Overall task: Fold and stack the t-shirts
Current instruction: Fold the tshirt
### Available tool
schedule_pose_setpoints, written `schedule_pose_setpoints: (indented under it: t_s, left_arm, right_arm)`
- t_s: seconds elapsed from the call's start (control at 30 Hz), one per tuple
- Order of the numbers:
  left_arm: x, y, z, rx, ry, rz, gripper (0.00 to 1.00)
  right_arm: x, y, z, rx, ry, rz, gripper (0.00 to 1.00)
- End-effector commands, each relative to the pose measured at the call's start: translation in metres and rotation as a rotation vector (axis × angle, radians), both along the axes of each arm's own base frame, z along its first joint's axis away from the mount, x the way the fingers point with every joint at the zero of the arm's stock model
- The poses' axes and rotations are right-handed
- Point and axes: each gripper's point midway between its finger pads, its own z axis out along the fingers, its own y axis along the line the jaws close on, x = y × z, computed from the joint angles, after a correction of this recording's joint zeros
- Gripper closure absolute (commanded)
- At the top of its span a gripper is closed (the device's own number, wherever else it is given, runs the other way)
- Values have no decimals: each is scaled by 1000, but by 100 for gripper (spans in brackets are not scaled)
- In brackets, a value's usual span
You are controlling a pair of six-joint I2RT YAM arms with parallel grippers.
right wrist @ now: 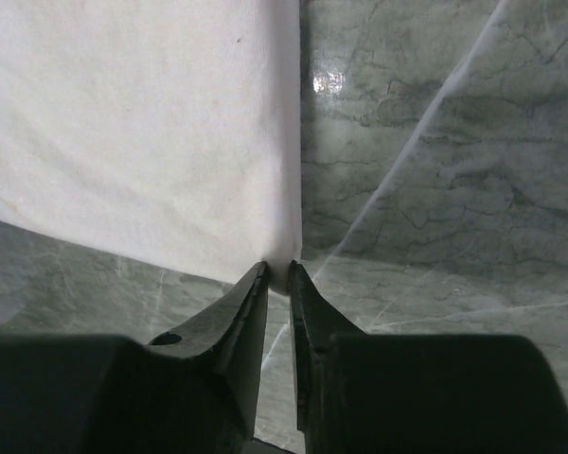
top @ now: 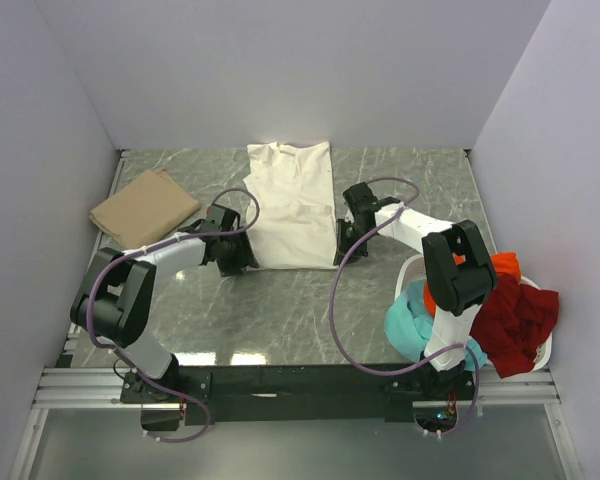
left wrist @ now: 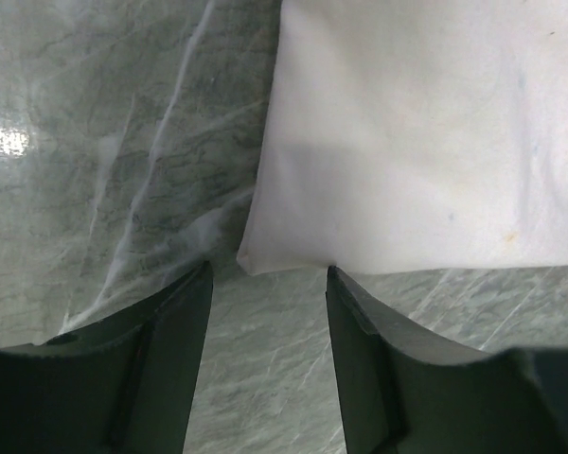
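A large cream-white t-shirt [top: 292, 205] lies partly folded in the middle of the marble table [top: 280, 310]. My left gripper [top: 246, 262] is low at its near left corner. In the left wrist view that gripper [left wrist: 268, 274] stands open, and the cloth corner [left wrist: 256, 257] lies just ahead of the gap. My right gripper [top: 341, 255] is at the near right corner. The right wrist view shows this gripper [right wrist: 276, 268] pinched on the very tip of the cream-white shirt [right wrist: 133, 123]. A folded tan t-shirt [top: 145, 207] lies at the far left.
A white plastic basket [top: 410, 270] stands at the near right beside the right arm's base. Teal [top: 410, 325], orange [top: 500, 265] and dark red [top: 515, 320] t-shirts spill out of it. Walls close in the table on three sides.
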Motion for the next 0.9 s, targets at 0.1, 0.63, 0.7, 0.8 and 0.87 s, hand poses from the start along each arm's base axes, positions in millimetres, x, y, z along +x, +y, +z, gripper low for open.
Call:
schedule_pose_setpoints:
  t_s: [0.1,0.63,0.7,0.8,0.87]
  left_arm:
    - [3,8,6,79,-27,33,45]
    - [14,-5,-5,45,-31,10,58]
    - [16,-11,-5,22,-35,-2,60]
    - [18,-15,-11,6,-29,-16,77]
    - [16,-16,-16,8,-8,-20,99]
  right_arm:
    - [-8,3,-16,-11,33,8,82]
    - [-12,1,-22,-32,51,16,87]
    - [-13,1,-23,-34,53,15,88]
    - [-13,-1,-24,-42,53,11,88]
    - [-14,-3,-23,-51,54,5,90]
